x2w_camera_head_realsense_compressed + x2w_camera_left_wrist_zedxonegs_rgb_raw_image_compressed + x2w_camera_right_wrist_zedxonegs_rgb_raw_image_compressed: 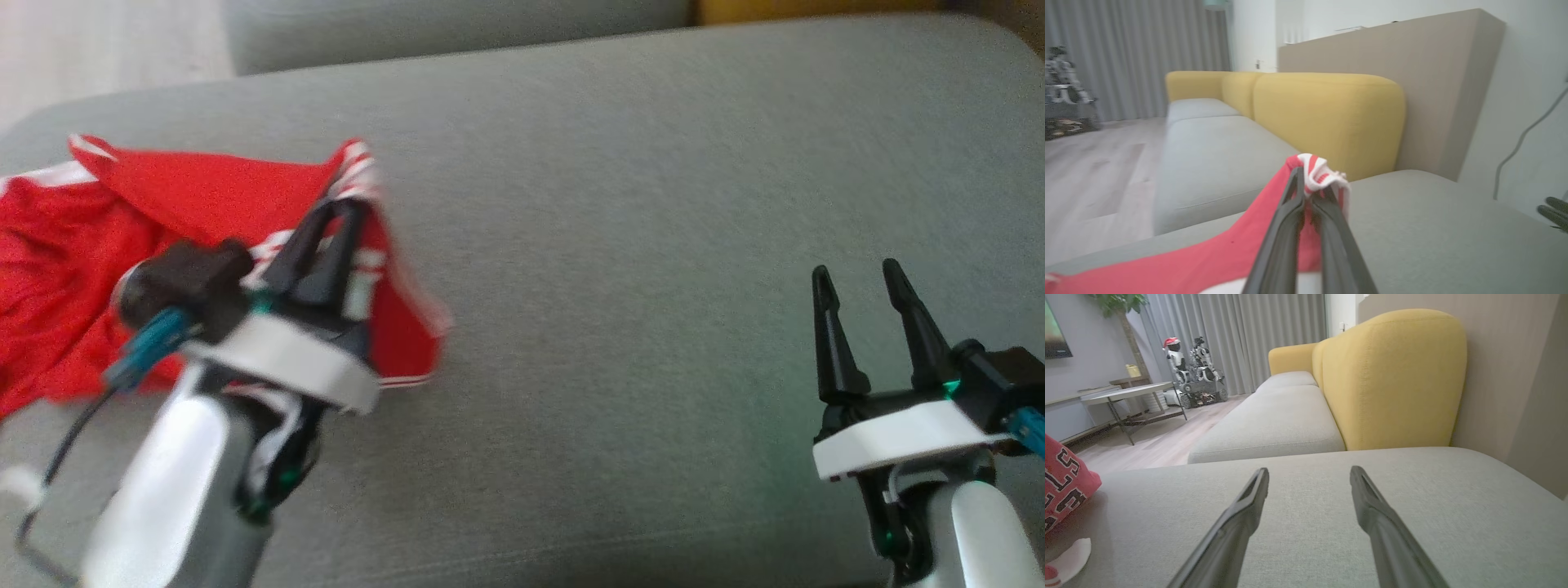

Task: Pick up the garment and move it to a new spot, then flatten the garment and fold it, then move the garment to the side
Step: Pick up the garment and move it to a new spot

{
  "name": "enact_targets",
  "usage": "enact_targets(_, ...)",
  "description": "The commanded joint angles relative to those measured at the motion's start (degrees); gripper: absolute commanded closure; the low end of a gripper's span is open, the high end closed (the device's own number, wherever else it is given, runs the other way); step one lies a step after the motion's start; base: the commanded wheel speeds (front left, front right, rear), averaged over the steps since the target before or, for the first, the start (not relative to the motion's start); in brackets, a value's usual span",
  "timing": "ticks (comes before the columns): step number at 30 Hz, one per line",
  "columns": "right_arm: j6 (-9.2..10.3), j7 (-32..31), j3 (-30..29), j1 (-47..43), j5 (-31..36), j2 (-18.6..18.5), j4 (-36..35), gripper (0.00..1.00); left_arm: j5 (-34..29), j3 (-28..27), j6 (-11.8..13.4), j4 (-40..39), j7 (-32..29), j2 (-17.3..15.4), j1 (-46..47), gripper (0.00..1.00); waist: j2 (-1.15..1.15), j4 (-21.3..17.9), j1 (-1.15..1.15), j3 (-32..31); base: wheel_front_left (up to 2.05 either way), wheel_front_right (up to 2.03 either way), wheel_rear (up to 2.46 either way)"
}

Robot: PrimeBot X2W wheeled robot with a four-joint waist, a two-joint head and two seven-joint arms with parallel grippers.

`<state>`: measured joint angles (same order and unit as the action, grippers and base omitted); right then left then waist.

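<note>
The garment (pixel 196 196) is red with white-striped trim and lies crumpled on the left of a grey sofa seat (pixel 637 163). My left gripper (pixel 339 211) is shut on its striped edge and lifts that corner off the cushion. The left wrist view shows the fingertips pinching the red and white trim (pixel 1321 171), with red cloth (pixel 1200 261) trailing down to the left. My right gripper (pixel 857 273) stands open at the lower right above bare cushion, nothing between its fingers (pixel 1249 502). In the right wrist view a part of the garment (pixel 1063 479) with black lettering sits at the far left.
A yellow backrest (pixel 1392 379) rises behind the seat, with a second grey cushion (pixel 1278 420) beyond it. Wood floor (pixel 1155 445), a low table (pixel 1126 394) and a parked robot (pixel 1196 375) lie past the sofa's left end. A beige wall panel (pixel 1412 53) stands behind the sofa.
</note>
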<state>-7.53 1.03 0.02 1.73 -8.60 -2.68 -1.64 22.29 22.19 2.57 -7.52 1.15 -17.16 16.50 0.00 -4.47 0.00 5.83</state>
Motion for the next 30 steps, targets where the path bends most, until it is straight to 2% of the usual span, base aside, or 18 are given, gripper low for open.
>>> enact_targets(1, 0.04, 0.58, 1.68, 2.36, -0.50, -0.20, -2.50, 0.00, 0.06, -1.20, -0.91, -0.88, 0.31, 0.13, 5.35, 1.00, 0.00, -3.62, 0.00, 3.06, 0.00, 0.00, 0.00)
enact_targets(2, 0.04, 0.58, 1.68, 2.36, -0.50, -0.20, -2.50, 0.00, 0.06, -1.20, -0.91, -0.88, 0.31, 0.13, 5.35, 1.00, 0.00, -3.62, 0.00, 3.06, 0.00, 0.00, 0.00)
enact_targets(6, 0.04, 1.57, 2.71, 3.38, -1.34, -0.20, -2.69, 0.00, 0.25, 2.96, -3.83, 3.74, 0.83, 3.85, 10.78, 1.00, 0.00, -8.86, 0.00, 7.26, 0.00, 0.00, 0.00)
enact_targets(13, 0.04, 3.60, 3.65, 5.14, -2.86, -0.20, -2.57, 0.00, -0.99, 8.71, -6.72, 9.95, 0.94, 8.73, 18.29, 1.00, 0.00, -14.79, 0.00, 13.25, 0.00, 0.00, 0.00)
enact_targets(19, 0.04, 5.82, 4.79, 6.17, -4.52, -0.20, -1.31, 0.00, -1.35, 13.27, -8.36, 19.60, -0.27, 10.90, 22.75, 1.00, 0.00, -17.69, 0.00, 16.82, 0.00, 0.00, 0.00)
enact_targets(25, 0.04, 7.76, 5.74, 7.06, -5.65, -0.20, 0.62, 0.00, -1.46, 17.08, -9.26, 30.50, -2.16, 11.50, 25.43, 1.00, 0.00, -18.42, 0.00, 18.41, 0.00, 0.00, 0.00)
enact_targets(26, 0.04, 7.94, 5.76, 7.22, -5.69, -0.20, 0.98, 0.00, -1.38, 17.72, -9.38, 31.89, -2.53, 11.55, 25.75, 0.93, 0.00, -18.31, 0.00, 18.42, 0.00, 0.00, 0.00)
enact_targets(27, 0.04, 8.05, 5.78, 7.36, -5.73, -0.20, 1.28, 0.00, -1.27, 18.30, -9.49, 33.03, -2.70, 11.60, 26.05, 0.65, 0.00, -18.10, 0.00, 18.33, 0.00, 0.00, 0.00)
enact_targets(28, 0.04, 8.11, 5.76, 7.51, -5.74, -0.20, 1.55, 0.00, -1.22, 18.78, -9.57, 33.84, -2.49, 11.67, 26.36, 0.00, 0.00, -17.85, 0.00, 18.20, 0.00, 0.00, 0.00)
enact_targets(30, 0.04, 8.21, 5.56, 7.72, -5.55, -0.20, 2.03, 0.00, -1.20, 19.78, -9.69, 34.91, -1.67, 11.79, 26.70, 0.00, 0.00, -17.01, 0.00, 17.55, 0.00, 0.00, 0.00)
